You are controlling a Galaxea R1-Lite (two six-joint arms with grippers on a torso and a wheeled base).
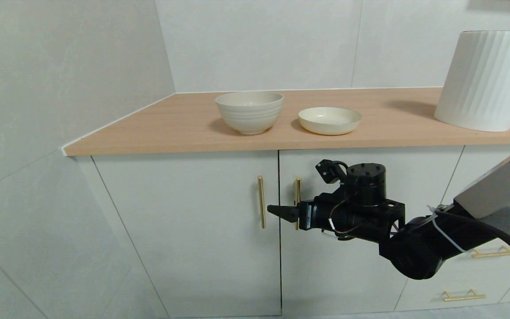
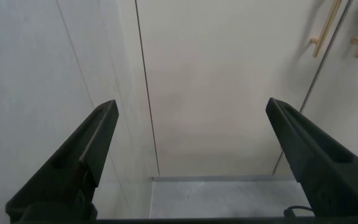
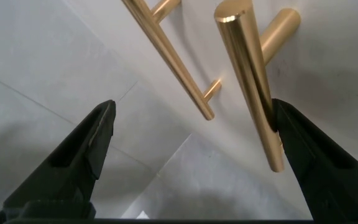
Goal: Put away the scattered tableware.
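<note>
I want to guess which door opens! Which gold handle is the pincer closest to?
The right door's handle: it sits between the open fingers of the right pincer, beside one of them. The left door's handle stands farther off.

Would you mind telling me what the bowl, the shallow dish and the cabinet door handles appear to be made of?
Bowl: probably matte ceramic or melamine, with ridged bands. Shallow dish: likewise, smooth cream with soft sheen. Door handles: brass-coloured metal, showing bright reflections.
</note>
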